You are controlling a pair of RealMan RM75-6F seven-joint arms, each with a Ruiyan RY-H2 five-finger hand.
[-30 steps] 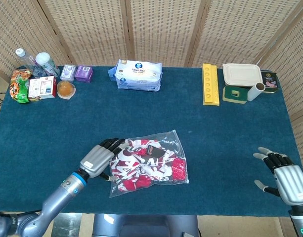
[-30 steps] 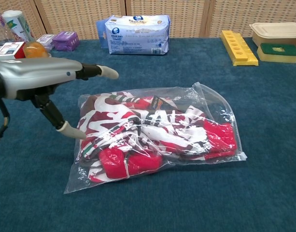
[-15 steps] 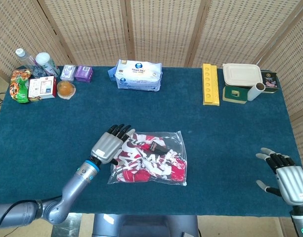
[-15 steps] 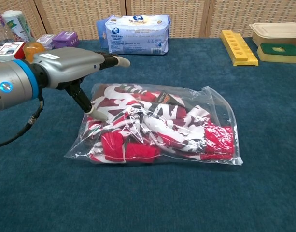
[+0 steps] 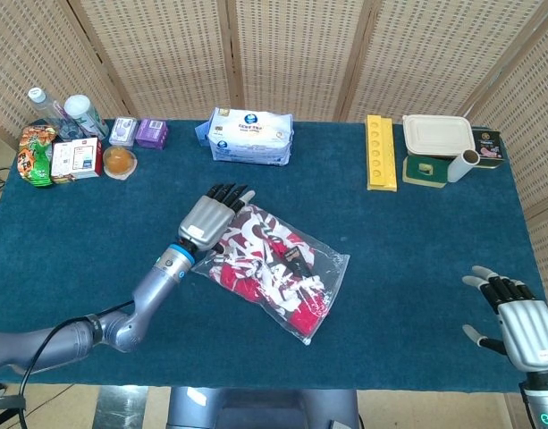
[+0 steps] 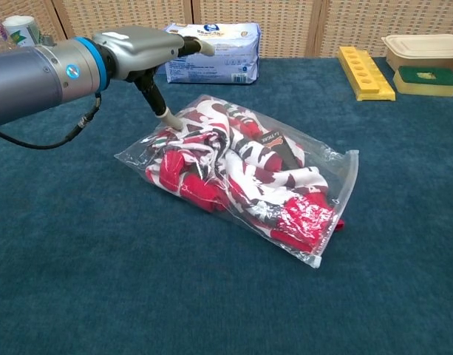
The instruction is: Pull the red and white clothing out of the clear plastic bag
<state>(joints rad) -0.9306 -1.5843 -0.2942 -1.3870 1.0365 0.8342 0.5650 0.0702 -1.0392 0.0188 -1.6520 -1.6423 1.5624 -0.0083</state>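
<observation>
— what's sitting along the far left of the blue felt-covered table?

— a cluster is standing there: a clear plastic bottle, a white canister, an orange snack packet, a small red and white box, a round orange fruit cup and two small purple boxes.

— and your left hand?

— my left hand is reaching over the upper left corner of the clear plastic bag. my thumb tip is pressing down on the bag in the chest view, while my other fingers are stretching forward above it. i'm not gripping anything.

— where is the clothing?

— the red and white clothing is lying inside that bag, crumpled, with the bag running diagonally across the middle of the table.

— what's behind it?

— a white and blue soft pack of wipes is resting by the back edge. further right, a yellow moulded tray is lying beside a beige lidded container standing behind a green and yellow sponge, with a white roll leaning there.

— your right hand?

— my right hand is hovering at the near right corner, fingers spread, holding nothing.
</observation>
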